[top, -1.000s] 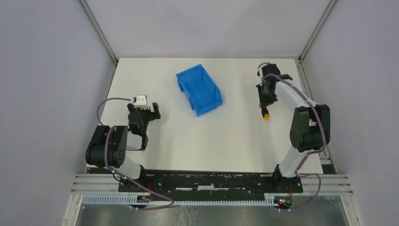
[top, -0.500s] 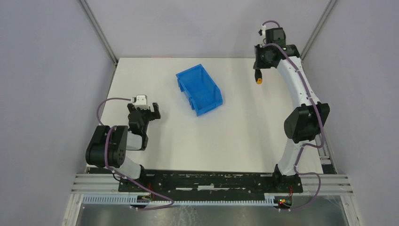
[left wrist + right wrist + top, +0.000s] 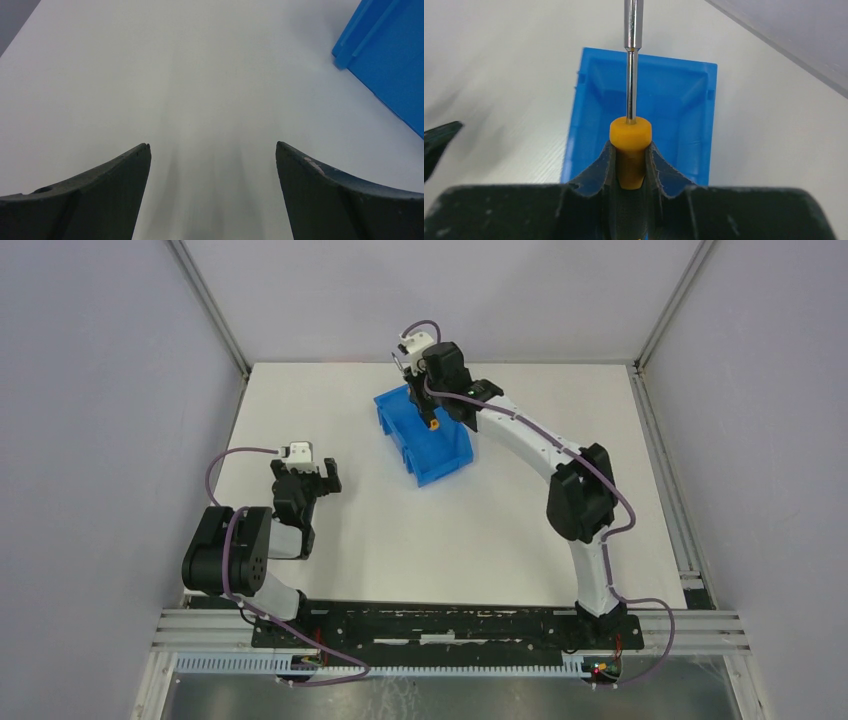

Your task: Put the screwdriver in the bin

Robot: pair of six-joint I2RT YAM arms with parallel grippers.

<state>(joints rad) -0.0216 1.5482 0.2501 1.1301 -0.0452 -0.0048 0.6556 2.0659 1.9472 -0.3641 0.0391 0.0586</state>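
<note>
The blue bin (image 3: 441,452) sits on the white table, left of centre at the back. My right gripper (image 3: 430,403) hangs over the bin's far end and is shut on the screwdriver (image 3: 433,424). In the right wrist view the fingers (image 3: 659,170) clamp the black-and-orange handle (image 3: 630,137). Its silver shaft (image 3: 632,75) points out over the bin's open inside (image 3: 674,100). My left gripper (image 3: 318,473) is open and empty, low over the table to the left of the bin. The bin's corner shows at the right of the left wrist view (image 3: 390,55).
Grey walls with metal posts close in the table at the back and both sides. The right arm (image 3: 560,455) stretches diagonally across the table's right half. A dark shape (image 3: 438,142) shows at the left edge of the right wrist view.
My right gripper lifted the screwdriver off the table at the right, swung it along the back and now holds it over the bin. The left arm has not moved.
</note>
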